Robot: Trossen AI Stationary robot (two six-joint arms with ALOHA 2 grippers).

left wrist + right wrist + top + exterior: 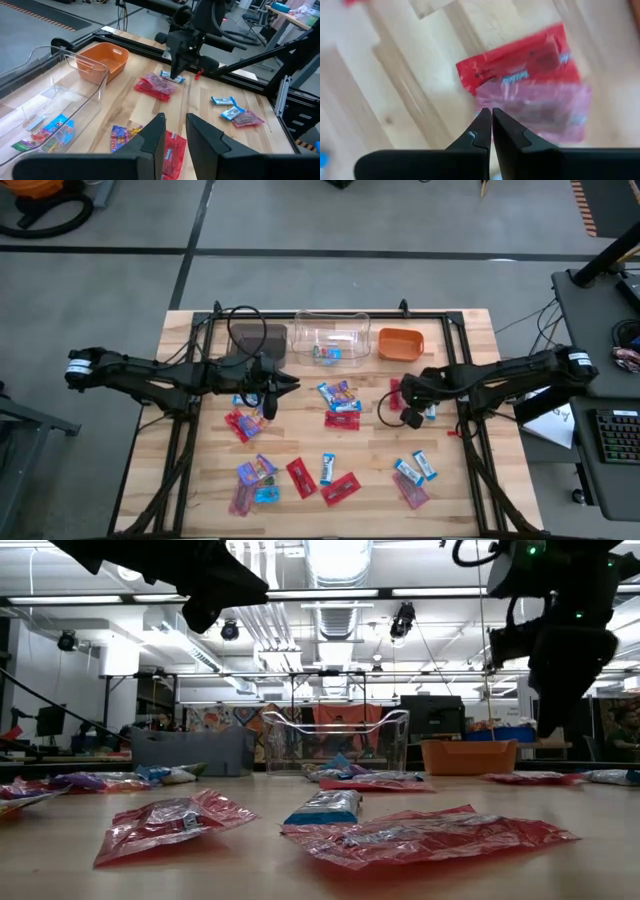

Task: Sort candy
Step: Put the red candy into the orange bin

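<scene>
Candy in red, blue-and-white and purple shiny wrappers lies scattered flat on the wooden table [300, 445]. My right gripper [491, 112] hangs shut above a red candy [515, 65] and a purple candy [540, 110] at the table's right; nothing shows between its fingers. A blue-and-white candy [172, 76] lies close behind its tips. My left gripper [175, 122] hovers open left of centre, above a red candy [175, 150] and a multicoloured candy [122, 136], touching neither. A few candies [325, 353] lie inside the clear bin.
Three bins stand in a row at the far edge: a dark grey one [248, 340], a clear one [345, 330] and an orange one [400, 342]. A black frame [450, 315] runs round the table. More candy lies near the front edge [335, 488]. Cables [385, 412] loop by the right gripper.
</scene>
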